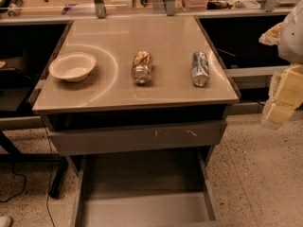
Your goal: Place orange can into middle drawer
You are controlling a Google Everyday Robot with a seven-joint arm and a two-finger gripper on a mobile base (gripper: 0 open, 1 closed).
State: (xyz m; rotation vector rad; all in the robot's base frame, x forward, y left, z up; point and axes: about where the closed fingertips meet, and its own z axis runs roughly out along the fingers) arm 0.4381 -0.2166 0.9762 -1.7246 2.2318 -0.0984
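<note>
Tabletop [165, 34] spreads left of the gripper [280, 107], which hangs off its right edge, partly cut off; open or closed, can't tell. Middle drawer [142, 208], down-left of it, stands open, its front cropped. Orange can [142, 66] lies on its side well left, beyond the silver can [200, 68].

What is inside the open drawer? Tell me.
The open drawer shows only bare grey floor; its back is hidden under the scratched drawer above. The orange can lies on the table; the gripper hangs at right.
</note>
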